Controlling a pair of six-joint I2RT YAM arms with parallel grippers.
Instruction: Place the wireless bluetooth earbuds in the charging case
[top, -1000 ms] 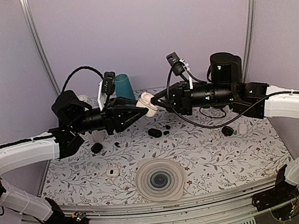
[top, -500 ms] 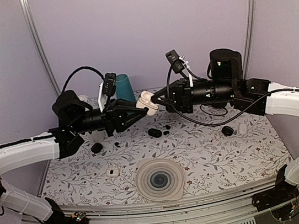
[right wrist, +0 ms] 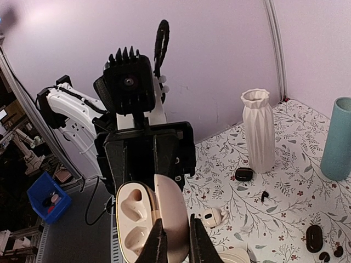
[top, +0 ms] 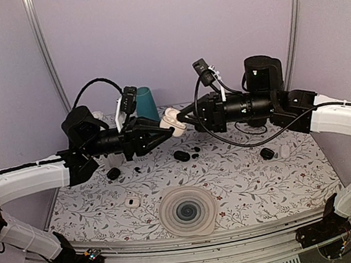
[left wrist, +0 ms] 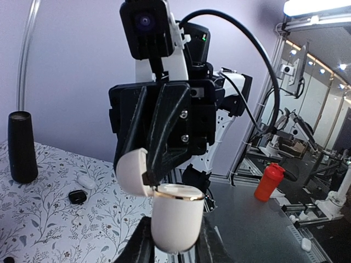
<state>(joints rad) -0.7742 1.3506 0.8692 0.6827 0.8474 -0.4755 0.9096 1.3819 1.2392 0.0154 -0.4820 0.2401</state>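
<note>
Arms are held raised above the patterned table (top: 248, 180), meeting in mid-air over its near edge. The left gripper (left wrist: 175, 244) is clamped round the base of the white charging case (left wrist: 176, 216), and the right gripper (right wrist: 176, 241) is pinched on the lid (right wrist: 171, 211), which stands swung open. Both moulded sockets are seen empty in the right wrist view. The step in hand is judged to be opening the case; insertion is not yet begun. The earbuds (top: 195, 155) lie on the table just beside a black oval case (top: 181, 155), well below the grippers. Next, the lid would need to be released and one tiny, glossy bud pinched with care.
</note>
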